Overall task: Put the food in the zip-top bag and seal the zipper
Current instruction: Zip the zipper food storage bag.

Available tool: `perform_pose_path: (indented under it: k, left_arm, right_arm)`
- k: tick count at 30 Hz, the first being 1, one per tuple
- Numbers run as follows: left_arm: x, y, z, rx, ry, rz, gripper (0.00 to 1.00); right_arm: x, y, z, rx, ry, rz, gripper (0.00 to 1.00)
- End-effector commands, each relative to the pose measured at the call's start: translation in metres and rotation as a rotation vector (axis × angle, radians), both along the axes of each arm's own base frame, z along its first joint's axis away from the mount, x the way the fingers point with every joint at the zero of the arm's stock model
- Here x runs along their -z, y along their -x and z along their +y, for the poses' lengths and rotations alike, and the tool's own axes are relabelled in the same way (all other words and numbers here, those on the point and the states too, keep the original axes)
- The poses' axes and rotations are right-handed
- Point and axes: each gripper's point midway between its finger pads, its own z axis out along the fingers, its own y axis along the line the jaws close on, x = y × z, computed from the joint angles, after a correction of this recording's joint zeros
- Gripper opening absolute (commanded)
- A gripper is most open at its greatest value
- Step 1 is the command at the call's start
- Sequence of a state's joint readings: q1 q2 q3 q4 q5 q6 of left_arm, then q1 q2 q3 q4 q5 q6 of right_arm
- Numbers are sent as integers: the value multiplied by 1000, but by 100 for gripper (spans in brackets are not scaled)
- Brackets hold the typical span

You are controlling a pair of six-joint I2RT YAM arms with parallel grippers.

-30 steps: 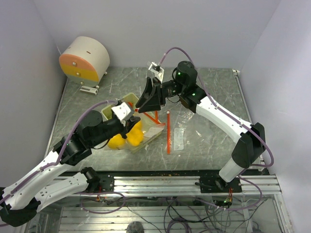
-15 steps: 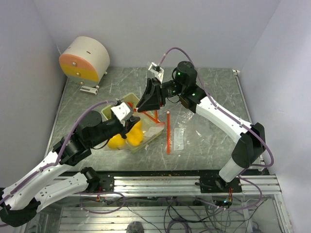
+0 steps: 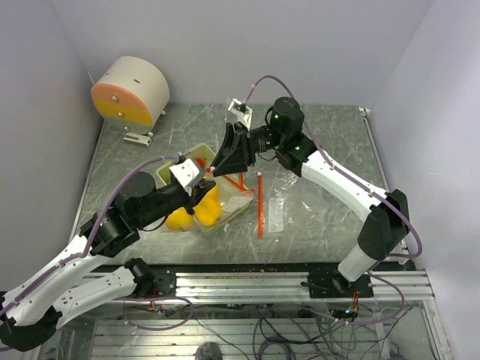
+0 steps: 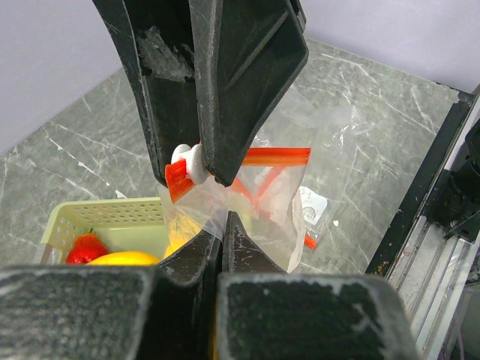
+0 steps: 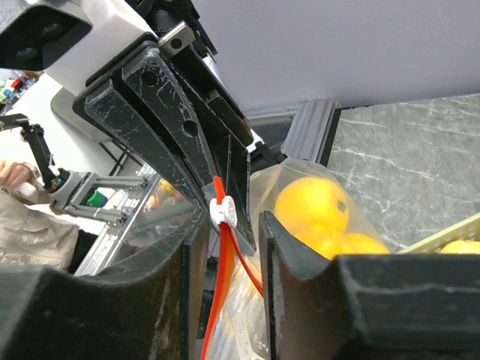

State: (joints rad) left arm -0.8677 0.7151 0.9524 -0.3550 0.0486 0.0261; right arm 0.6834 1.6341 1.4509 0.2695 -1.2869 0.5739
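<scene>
Where the grey marbled desk (image 3: pixel 337 124) meets pale walls (image 3: pixel 225 45), we see the left tool (image 4: pixel 223 217) pinching the zip-top bag (image 4: pixel 277 217) and the right tool (image 4: pixel 202 176) closing on its zipper (image 4: pixel 277 156), both barely shifted.

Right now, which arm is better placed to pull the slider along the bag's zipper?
Right. The right tool is closing on the white slider on the red strip, while the left tool pinches the bag below it, likely steadying it.

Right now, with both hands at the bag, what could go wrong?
The left hand pinches only thin film of the zip-top bag; weighted by the yellow fruit inside, it may slip. The right hand is closing on the zipper at its white slider; pulling may seal it while the red piece lies in the tray.
</scene>
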Motion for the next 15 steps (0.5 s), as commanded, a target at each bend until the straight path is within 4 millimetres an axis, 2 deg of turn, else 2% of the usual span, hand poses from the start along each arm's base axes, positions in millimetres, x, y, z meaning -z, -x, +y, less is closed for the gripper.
perform_pose_path:
  k: [1,6,11,15]
  left_arm:
    - [-22,2,-1,11,56,-42,7]
    - [-23,2,-1,9,57,-43,7]
    - [-22,2,-1,8,60,-44,7]
    - [-23,2,-2,10,60,-44,7]
  right_arm:
    - [-17,7,-3,-2,-36,-29,30]
    - [-24,8,-3,-9,-51,-28,29]
    - [-26,12,-2,-17,-52,-35,19]
    - [-22,14,0,-24,-39,-34,16]
